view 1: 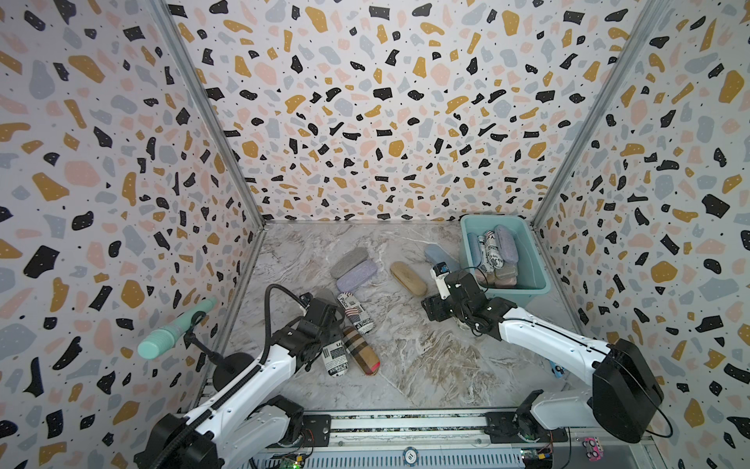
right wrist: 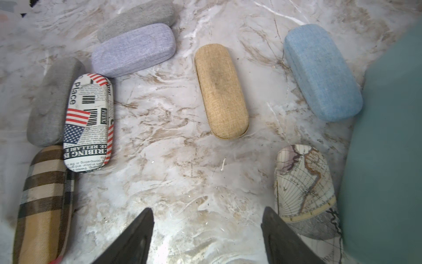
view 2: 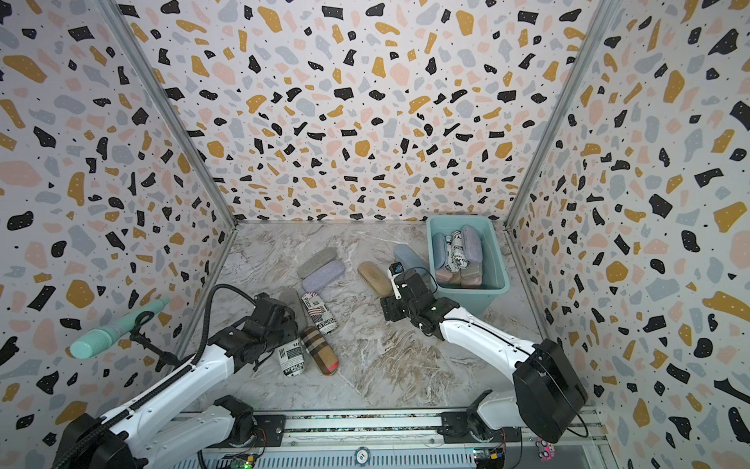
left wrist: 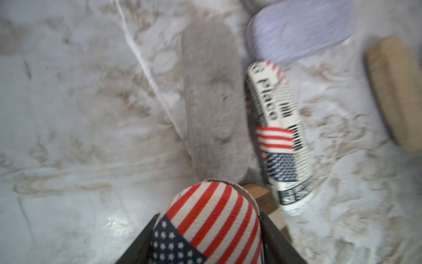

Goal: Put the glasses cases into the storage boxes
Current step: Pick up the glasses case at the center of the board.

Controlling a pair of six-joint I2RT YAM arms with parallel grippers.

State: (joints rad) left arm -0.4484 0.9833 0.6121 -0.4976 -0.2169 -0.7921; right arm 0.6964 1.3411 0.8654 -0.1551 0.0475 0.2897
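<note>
Left wrist | my left gripper (left wrist: 209, 237) clenched on flag-print case (left wrist: 205, 214), likely for carrying to teal tub (view 1: 527, 294) | right gripper (right wrist: 207, 212) spread, empty

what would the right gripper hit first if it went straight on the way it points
Likely the tan case, in line ahead of the open right gripper; depth is unclear, so bare table might come first.
</note>
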